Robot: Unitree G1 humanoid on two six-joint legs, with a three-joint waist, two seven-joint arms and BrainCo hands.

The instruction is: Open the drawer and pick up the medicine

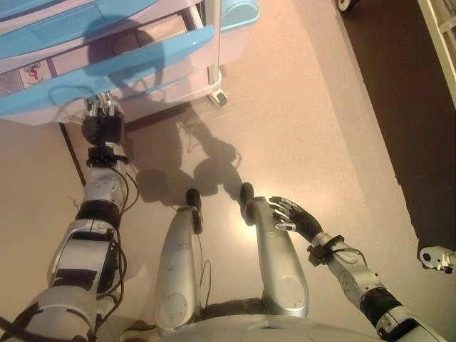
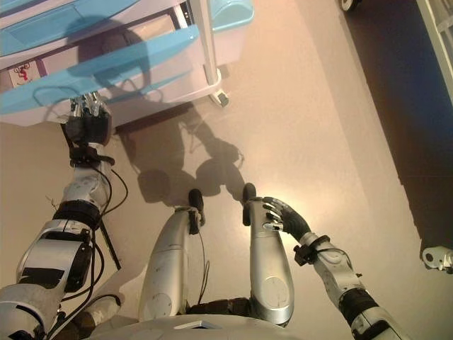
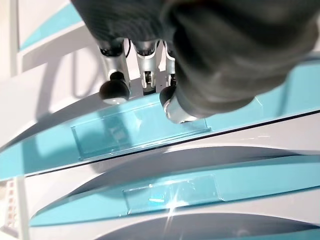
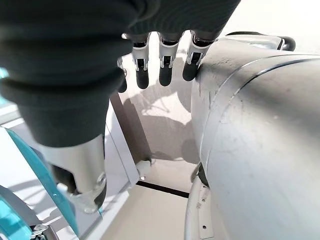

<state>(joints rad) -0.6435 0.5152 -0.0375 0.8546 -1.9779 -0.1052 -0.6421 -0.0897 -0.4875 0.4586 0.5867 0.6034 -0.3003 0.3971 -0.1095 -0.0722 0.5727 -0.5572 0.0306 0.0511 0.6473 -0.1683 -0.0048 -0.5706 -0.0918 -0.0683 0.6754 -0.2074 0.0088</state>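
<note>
A white drawer cabinet (image 1: pixel 203 53) with light blue drawer fronts stands at the upper left. One drawer (image 1: pixel 142 60) stands pulled partly out, and its pale inside shows behind the blue front. My left hand (image 1: pixel 103 128) reaches up to the lowest blue front (image 1: pixel 43 100). In the left wrist view its fingers (image 3: pixel 145 75) are bent, with the dark tips resting on the blue front above a clear label holder (image 3: pixel 135 130). My right hand (image 1: pixel 296 214) hangs open beside my right leg and holds nothing. A medicine box shows in the open drawer.
The cabinet stands on casters (image 1: pixel 219 97). A dark floor strip (image 1: pixel 399 107) runs down the right side. A white wheeled base (image 1: pixel 436 258) sits at the lower right, and a white furniture edge (image 1: pixel 442 35) at the upper right.
</note>
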